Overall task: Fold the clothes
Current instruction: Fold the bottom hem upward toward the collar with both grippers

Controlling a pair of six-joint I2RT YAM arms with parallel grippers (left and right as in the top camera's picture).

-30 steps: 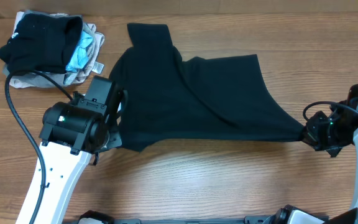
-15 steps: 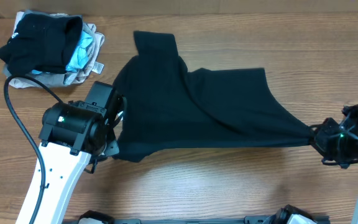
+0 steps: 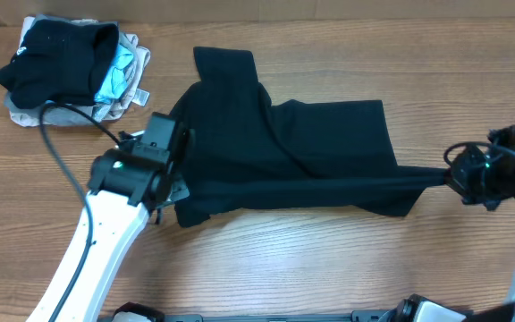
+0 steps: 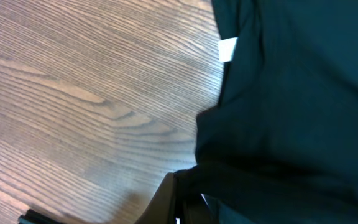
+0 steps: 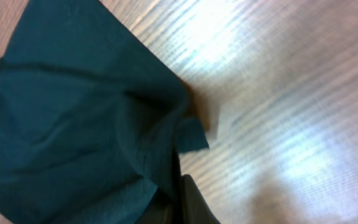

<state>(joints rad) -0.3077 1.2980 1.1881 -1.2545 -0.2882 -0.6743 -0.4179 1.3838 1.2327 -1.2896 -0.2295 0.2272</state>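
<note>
The large black shirt [image 3: 284, 152] lies spread across the middle of the table, stretched between both arms. My left gripper [image 3: 175, 177] is shut on its left edge; the left wrist view shows the dark fabric [image 4: 291, 112] with its small white tag [image 4: 228, 49] and a finger [image 4: 178, 199] pinching the cloth. My right gripper [image 3: 451, 175] is shut on a pulled-out corner at the right; the right wrist view shows bunched fabric [image 5: 79, 124] held at the fingers [image 5: 180, 194]. A pile of folded black, light-blue and beige garments [image 3: 70, 72] sits at the back left.
The wooden table [image 3: 329, 259] runs across the whole view. A black cable [image 3: 56, 152] loops from the left arm past the folded pile. The arm bases stand at the front edge.
The left gripper has moved right and down with the shirt's left edge. The right gripper has lifted back a little, and the shirt's lower edge is less straight, with a flap now showing at the right.
</note>
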